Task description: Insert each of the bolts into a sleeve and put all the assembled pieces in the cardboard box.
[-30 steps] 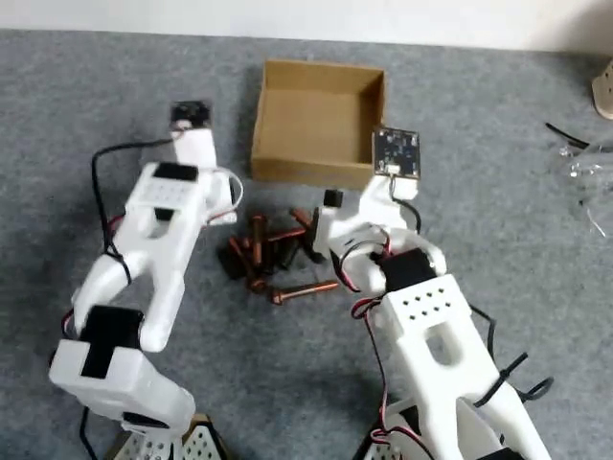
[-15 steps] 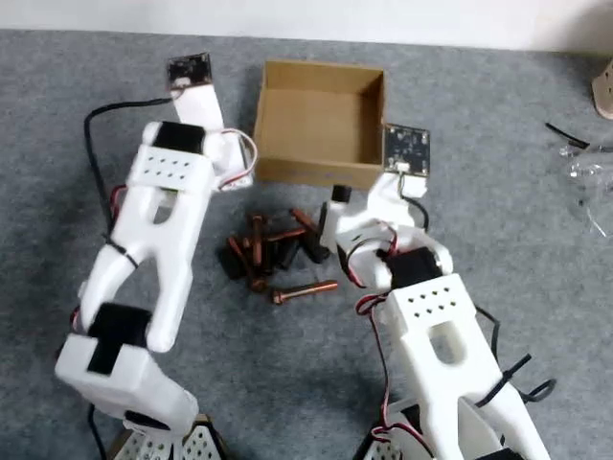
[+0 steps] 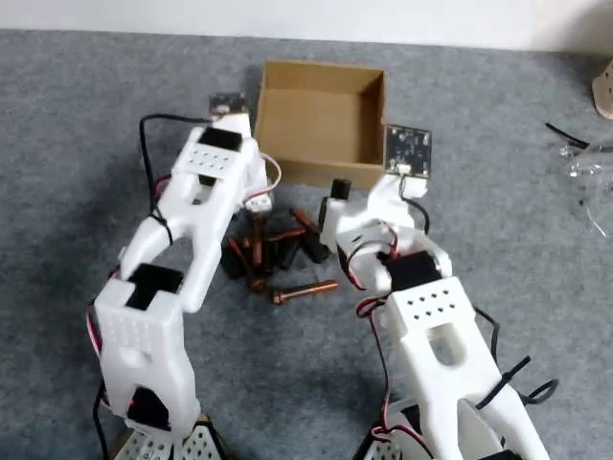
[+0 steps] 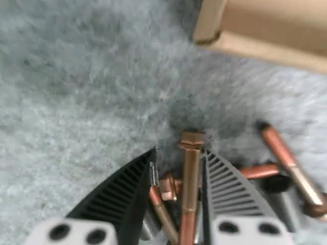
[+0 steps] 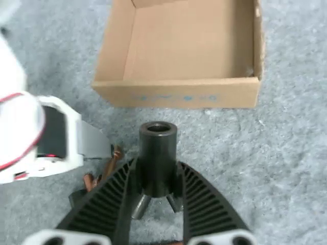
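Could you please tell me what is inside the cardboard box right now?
Only its bare floor and inner walls show inside the cardboard box; nothing lies in it. In the high view, the near wall hides a strip of the floor.

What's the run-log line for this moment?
left gripper: open, astride bolt | right gripper: shut on sleeve | cardboard box: beside bolt pile

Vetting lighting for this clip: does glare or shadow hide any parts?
High view: even light, the bolts only slightly shaded. Left wrist view: no glare on the bolt inside the left tool. Right wrist view: cardboard box evenly lit; the sleeve has a dark bore.
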Controlling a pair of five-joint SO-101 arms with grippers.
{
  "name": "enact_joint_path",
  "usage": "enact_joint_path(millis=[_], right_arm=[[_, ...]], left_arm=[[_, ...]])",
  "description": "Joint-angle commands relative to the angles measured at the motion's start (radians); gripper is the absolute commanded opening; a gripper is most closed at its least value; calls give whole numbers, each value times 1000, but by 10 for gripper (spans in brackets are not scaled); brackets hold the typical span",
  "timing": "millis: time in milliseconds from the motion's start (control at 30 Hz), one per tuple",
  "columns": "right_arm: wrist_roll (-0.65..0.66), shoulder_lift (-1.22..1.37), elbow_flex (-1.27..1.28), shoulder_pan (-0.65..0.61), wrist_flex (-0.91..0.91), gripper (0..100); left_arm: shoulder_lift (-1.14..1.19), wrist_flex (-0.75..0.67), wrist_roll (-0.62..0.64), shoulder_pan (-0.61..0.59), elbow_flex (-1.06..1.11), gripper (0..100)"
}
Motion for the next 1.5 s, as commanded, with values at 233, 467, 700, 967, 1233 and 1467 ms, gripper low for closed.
enact_joint_path(millis=[233,467,700,967,1233,1467], right_arm=[[31,-19,5,7,-47,4],[34,-19,7,7,-47,4],[34,-19,8,7,-47,4],[32,-19,8,7,-48,4],[29,-19,10,7,-48,4],[29,-19,12,-2,-48,4]], left_arm=[[30,35,0,-2,-81,143],[30,71,5,-7,-68,141],[30,115,5,-5,-68,140],[33,135,5,35,-56,140],[113,129,6,56,-84,140],[177,137,54,50,-137,139]])
